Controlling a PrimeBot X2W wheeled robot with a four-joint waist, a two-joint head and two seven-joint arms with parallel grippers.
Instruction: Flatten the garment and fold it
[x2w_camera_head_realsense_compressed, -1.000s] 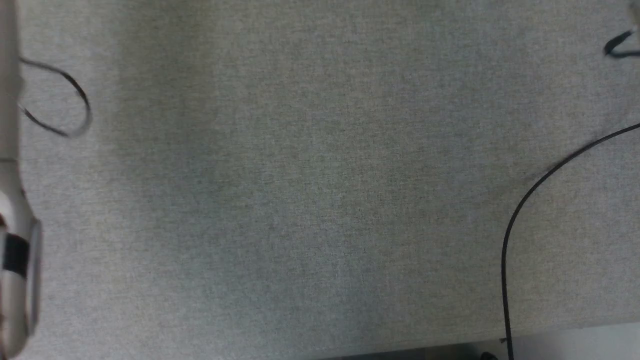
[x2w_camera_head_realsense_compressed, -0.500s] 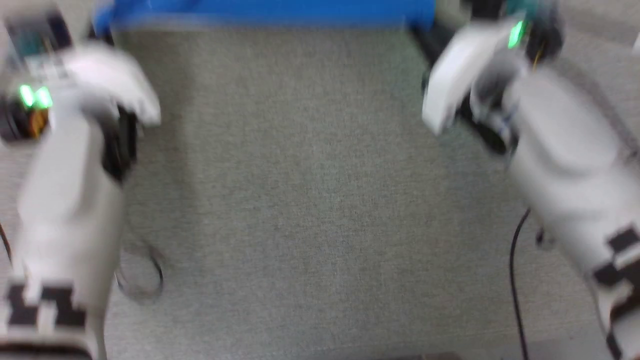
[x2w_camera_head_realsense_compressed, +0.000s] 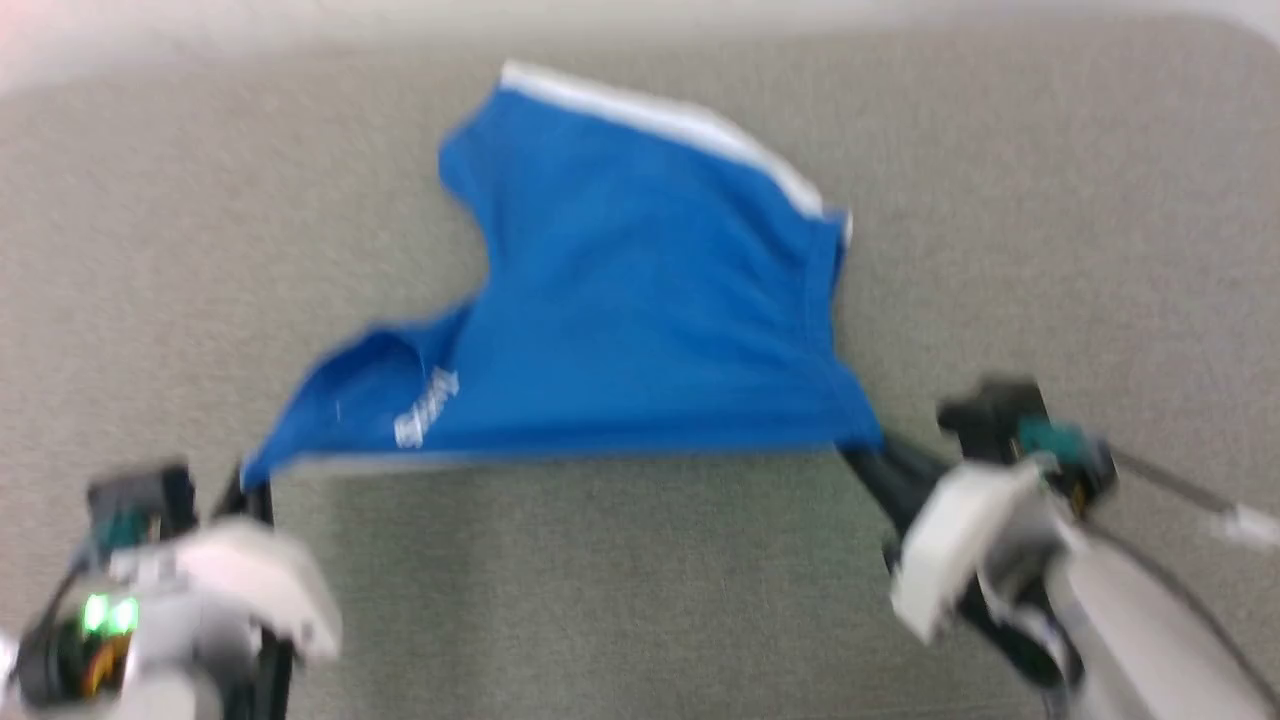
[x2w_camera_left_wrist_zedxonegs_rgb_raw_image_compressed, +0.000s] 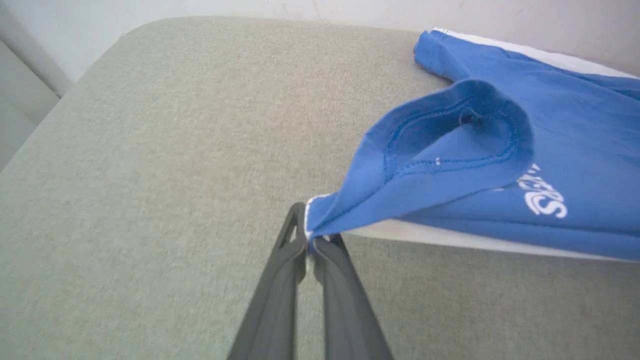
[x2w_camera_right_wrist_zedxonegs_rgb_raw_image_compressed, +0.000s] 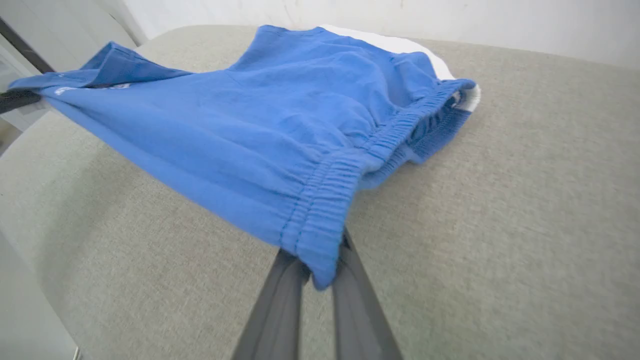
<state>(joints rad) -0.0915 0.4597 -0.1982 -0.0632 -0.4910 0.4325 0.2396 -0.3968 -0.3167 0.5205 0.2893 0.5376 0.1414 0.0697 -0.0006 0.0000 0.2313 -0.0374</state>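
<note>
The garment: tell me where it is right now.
Head view, centre: the garment rests on the grey surface, its near edge held up between the left gripper and the right gripper.

The grey fabric-covered surface (x2w_camera_head_realsense_compressed: 620, 600) carries the blue garment (x2w_camera_head_realsense_compressed: 640, 300), its near edge raised.

Grey woven tabletop (x2w_camera_left_wrist_zedxonegs_rgb_raw_image_compressed: 125, 150) with rounded corner, white wall (x2w_camera_right_wrist_zedxonegs_rgb_raw_image_compressed: 500, 25) behind

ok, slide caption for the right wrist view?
Right end effector shut on the elastic waistband corner of royal-blue soft fabric shorts, near edge raised off the grey fabric-covered surface.
</note>
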